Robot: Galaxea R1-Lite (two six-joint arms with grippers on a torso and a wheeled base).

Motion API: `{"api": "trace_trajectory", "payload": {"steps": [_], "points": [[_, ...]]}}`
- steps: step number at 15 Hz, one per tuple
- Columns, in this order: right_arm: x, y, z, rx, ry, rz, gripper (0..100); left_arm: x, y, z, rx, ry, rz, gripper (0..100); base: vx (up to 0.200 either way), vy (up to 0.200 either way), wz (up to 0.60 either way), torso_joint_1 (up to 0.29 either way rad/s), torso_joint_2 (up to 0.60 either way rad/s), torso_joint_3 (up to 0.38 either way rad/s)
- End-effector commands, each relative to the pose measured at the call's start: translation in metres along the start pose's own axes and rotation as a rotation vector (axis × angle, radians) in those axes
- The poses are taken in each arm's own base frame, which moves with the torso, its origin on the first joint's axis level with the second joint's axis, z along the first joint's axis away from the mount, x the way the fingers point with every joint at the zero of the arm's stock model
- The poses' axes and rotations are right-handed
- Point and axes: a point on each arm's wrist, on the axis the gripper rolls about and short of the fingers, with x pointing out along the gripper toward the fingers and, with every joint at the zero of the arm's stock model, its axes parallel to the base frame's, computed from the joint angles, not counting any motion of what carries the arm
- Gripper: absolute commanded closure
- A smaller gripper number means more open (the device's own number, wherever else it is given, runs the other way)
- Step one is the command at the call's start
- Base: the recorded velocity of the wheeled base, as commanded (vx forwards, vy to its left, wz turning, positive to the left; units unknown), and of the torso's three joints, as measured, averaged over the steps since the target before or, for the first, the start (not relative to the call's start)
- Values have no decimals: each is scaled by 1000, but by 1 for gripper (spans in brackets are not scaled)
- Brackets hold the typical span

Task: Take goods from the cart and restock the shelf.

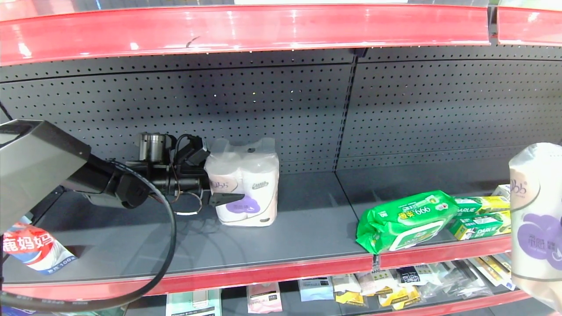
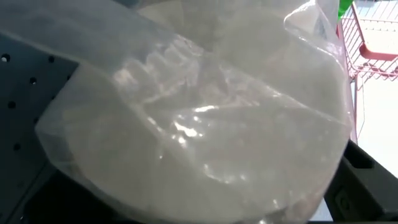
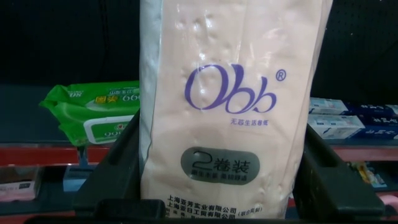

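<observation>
Although the head view lays out the whole shelf [image 1: 281, 245], the two grippers are told more closely by the wrist views. From the head camera the first roll pack [image 1: 246, 184] is seen standing on the grey deck, left of the middle and near the pegboard back [image 1: 395, 109]. Its long axis is vertical and its printed face is turned toward the shelf front. The left gripper [image 1: 219, 193] is open around it from the robot's left. One dark finger [image 1: 226, 198] is laid across the front face, while the far finger is hidden behind the pack.

Added by the left wrist view are the pack's clear wrap [image 2: 199, 124], pressed close to the lens, and a corner of the red wire cart [image 2: 373, 31] beyond it.

The second roll pack [image 1: 538, 219] is cut by the right edge of the head view. It is held in front of the shelf's red lip, roughly upright, with its long axis near vertical.

What is supplied by the right wrist view is the grip itself: the right gripper [image 3: 221, 186] is clamped on the pack, with dark fingers [image 3: 118, 168] pressed against both sides and the print facing the camera the right way up.

A green wipes pack [image 1: 406, 219] is lying at the shelf's front edge, right of the middle, and toothpaste boxes [image 1: 480, 215] are stacked just beside it. A red, white and blue bag [image 1: 33, 250] is lying at the far left. Small packets [image 1: 377, 289] are laid on the shelf below.
</observation>
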Motion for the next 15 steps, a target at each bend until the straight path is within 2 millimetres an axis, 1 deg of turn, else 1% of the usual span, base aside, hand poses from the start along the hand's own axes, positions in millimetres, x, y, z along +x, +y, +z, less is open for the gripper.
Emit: {"api": "trace_trajectory", "payload": {"steps": [1,2,3,11,13,15], "points": [[0,0,0,0,0,0,100,0,0,0,1,-1,-1,0,0,0,0,0,0,0],[0,0,0,0,0,-1,100,1,0,-1,-2,1,-2,0,0,0,0,0,0,0],[0,0,-1,0,1,-4,100,1,0,-2,-2,2,-3,100,0,0,0,0,0,0],[0,0,-1,0,4,-5,100,-1,-3,-5,-11,1,-16,100,0,0,0,0,0,0],[0,0,1,0,-2,-7,100,-12,-18,3,-27,-16,-49,100,0,0,0,0,0,0],[0,0,1,0,-3,-8,100,-23,-24,5,-36,-15,-42,100,0,0,0,0,0,0]]}}
